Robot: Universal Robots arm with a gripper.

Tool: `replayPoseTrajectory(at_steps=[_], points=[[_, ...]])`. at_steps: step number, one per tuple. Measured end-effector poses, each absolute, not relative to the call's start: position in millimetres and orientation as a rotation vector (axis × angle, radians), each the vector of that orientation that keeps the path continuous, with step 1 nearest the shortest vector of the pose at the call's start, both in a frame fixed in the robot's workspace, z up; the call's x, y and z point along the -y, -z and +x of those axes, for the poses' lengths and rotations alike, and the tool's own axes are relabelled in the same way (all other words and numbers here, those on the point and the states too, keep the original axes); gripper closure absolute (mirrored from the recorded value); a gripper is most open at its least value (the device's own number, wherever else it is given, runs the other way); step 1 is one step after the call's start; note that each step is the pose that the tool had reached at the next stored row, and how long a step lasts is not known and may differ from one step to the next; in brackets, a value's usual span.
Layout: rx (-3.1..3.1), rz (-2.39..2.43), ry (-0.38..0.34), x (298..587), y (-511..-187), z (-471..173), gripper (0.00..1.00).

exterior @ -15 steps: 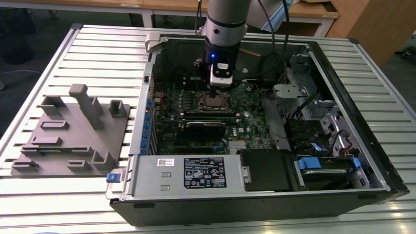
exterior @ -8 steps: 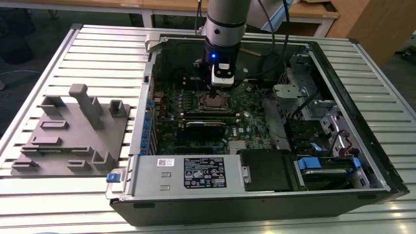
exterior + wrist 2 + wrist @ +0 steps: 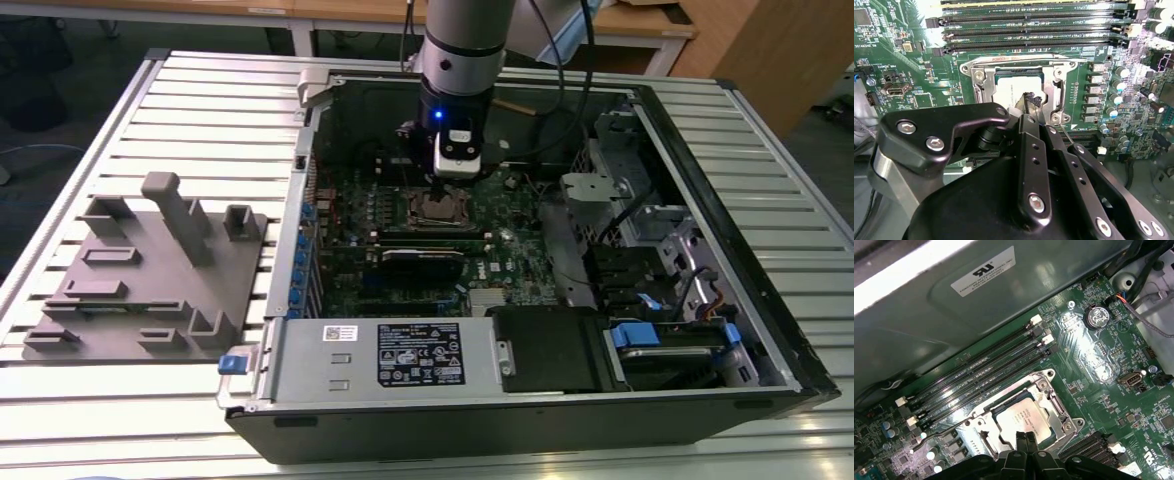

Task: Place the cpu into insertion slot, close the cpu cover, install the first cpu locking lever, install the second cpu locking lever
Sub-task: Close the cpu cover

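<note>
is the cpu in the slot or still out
In: the first wrist view shows the cpu lying flat and seated, with the cpu cover frame down around it.

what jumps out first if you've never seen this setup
The gripper reaches down into an open computer case on the slatted table, over the middle of the green motherboard. Just off its shut fingers, the silver cpu lies framed by the metal cpu cover.

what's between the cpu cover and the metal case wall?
Long black slots with white end clips, side by side on the green motherboard, between cpu cover and case wall, seen in the first wrist view.
</note>
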State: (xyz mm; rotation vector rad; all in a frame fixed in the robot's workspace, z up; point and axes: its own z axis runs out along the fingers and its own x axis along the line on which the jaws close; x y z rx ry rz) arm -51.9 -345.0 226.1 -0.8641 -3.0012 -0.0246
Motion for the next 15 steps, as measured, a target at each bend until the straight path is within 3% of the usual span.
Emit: replayPoseTrajectory(at_steps=[15], points=[[3.01,-0.834,0.025,345.0,-226.0,-51.9,0.89]])
